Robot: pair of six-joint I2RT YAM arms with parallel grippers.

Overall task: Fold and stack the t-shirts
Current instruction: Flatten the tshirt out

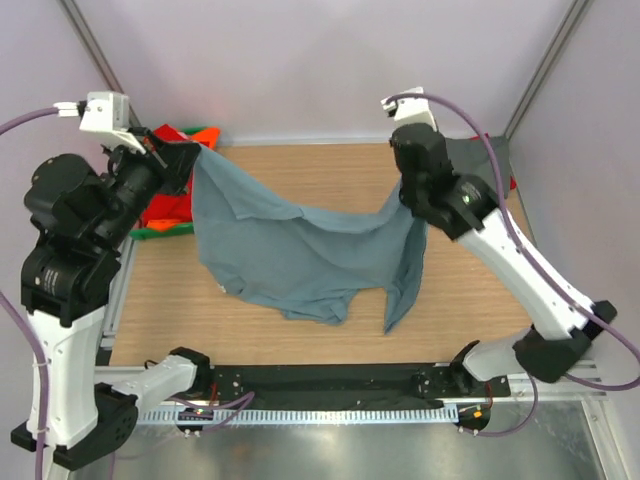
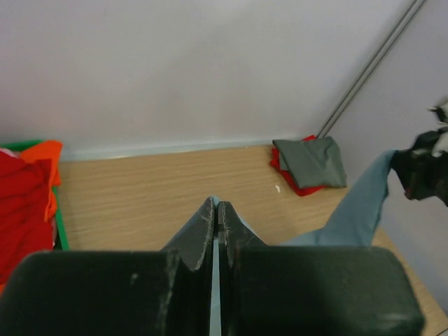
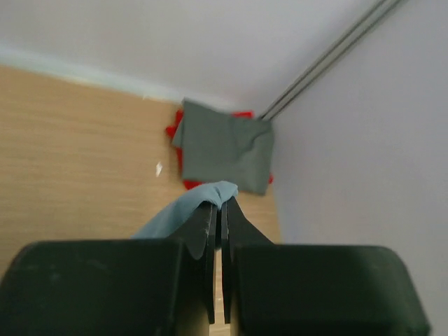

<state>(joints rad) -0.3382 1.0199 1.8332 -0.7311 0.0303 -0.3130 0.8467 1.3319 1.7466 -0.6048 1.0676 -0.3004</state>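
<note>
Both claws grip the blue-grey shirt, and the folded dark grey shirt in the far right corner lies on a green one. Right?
Not quite: the dark grey shirt lies on a red one, not green, as the right wrist view shows. The rest holds.

Top external: fixed high, above and behind the arm bases; looks steeply down on the whole table (image 1: 300, 330), bases along bottom edge, back wall across top. Far and wide.

Left wrist: sits right behind left gripper fingers (image 2: 199, 241), these filling bottom of frame; looks low across the wood toward far right corner.

Right wrist: equally close behind right gripper fingers (image 3: 201, 238); faces same corner, from nearer.

Shared by both wrist views: dark grey t-shirt (image 2: 311, 161) in that corner; in top view, partly hidden at right edge. Blue-grey t-shirt (image 1: 290, 250) in all three.
</note>
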